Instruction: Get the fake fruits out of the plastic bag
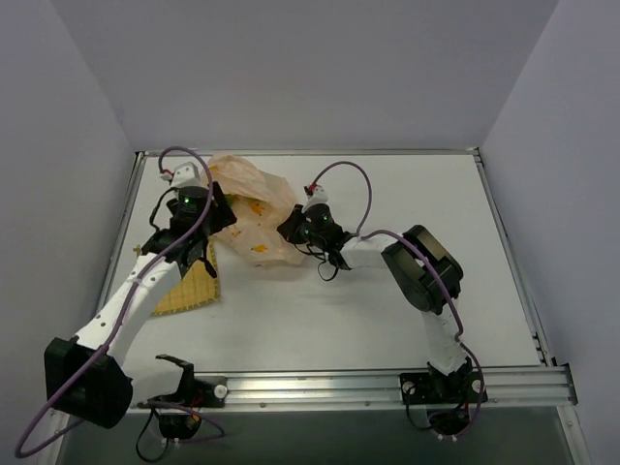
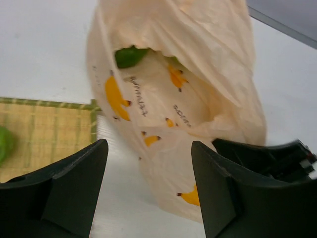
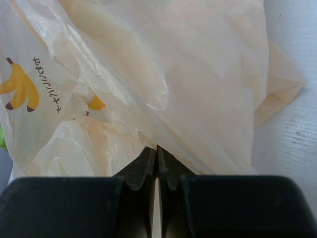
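The plastic bag (image 1: 254, 208) lies crumpled at the back of the table, pale peach with banana prints. In the left wrist view the plastic bag (image 2: 208, 64) gapes open and a green fake fruit (image 2: 130, 55) sits inside near its mouth. Another green fake fruit (image 2: 4, 144) lies on the yellow woven mat (image 2: 44, 134), cut by the left edge. My left gripper (image 2: 148, 144) is open and empty, just in front of the bag's mouth, above the table. My right gripper (image 3: 157, 148) is shut on a fold of the bag (image 3: 173, 74) at the bag's right side (image 1: 291, 230).
The mat (image 1: 189, 286) lies left of the bag, partly under my left arm (image 1: 145, 281). My right gripper's black body (image 2: 267, 158) shows at the bag's right edge in the left wrist view. Walls stand behind and to both sides. A metal rail (image 1: 387, 383) runs along the near edge.
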Robot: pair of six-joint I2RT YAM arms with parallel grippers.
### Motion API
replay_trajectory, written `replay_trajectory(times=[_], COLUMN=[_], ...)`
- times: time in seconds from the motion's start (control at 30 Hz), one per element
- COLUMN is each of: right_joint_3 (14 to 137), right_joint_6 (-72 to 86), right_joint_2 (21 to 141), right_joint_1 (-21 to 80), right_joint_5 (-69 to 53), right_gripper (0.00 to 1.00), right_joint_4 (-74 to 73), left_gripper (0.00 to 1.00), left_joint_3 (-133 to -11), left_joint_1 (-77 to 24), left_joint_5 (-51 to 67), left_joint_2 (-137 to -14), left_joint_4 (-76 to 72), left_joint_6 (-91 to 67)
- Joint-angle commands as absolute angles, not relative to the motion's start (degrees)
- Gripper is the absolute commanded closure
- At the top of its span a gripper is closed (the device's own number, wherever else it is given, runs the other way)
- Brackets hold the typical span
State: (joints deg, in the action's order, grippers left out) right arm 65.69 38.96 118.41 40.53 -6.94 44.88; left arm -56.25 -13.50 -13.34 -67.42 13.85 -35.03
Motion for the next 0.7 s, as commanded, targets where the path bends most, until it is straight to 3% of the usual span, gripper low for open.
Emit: replay_trajectory(times=[0.0, 0.27, 0.47, 0.57, 0.67], right_joint_3=[64.9, 64.0, 63.8, 63.8, 64.0], right_joint_6=[39.1, 38.9, 38.8, 39.0, 39.2], right_joint_2=[114.3, 113.8, 113.6, 113.5, 113.4], right_joint_1=[40.3, 40.2, 39.7, 39.6, 39.5], right_joint_5=[-7.1, -7.1, -7.9, -8.6, -9.4], right_gripper=[1.0, 1.0, 1.0, 1.0, 1.0], right_joint_4=[48.2, 48.7, 49.1, 49.5, 49.7], left_gripper=[0.35, 0.36, 0.52, 0.52, 0.43], left_joint_3=[-59.9, -65.6, -72.1, -74.9, -77.9], left_joint_1=[-18.8, -23.4, -22.9, -22.2, -20.8], left_joint_5=[-15.3, -13.6, -16.3, -16.6, -16.3], left_joint_2=[-71.6, -86.2, -96.0, -100.7, -104.6], left_joint_4=[14.9, 7.0, 5.4, 4.9, 3.2], left_joint_6=[-35.6, -40.2, -42.5, -43.0, -43.3])
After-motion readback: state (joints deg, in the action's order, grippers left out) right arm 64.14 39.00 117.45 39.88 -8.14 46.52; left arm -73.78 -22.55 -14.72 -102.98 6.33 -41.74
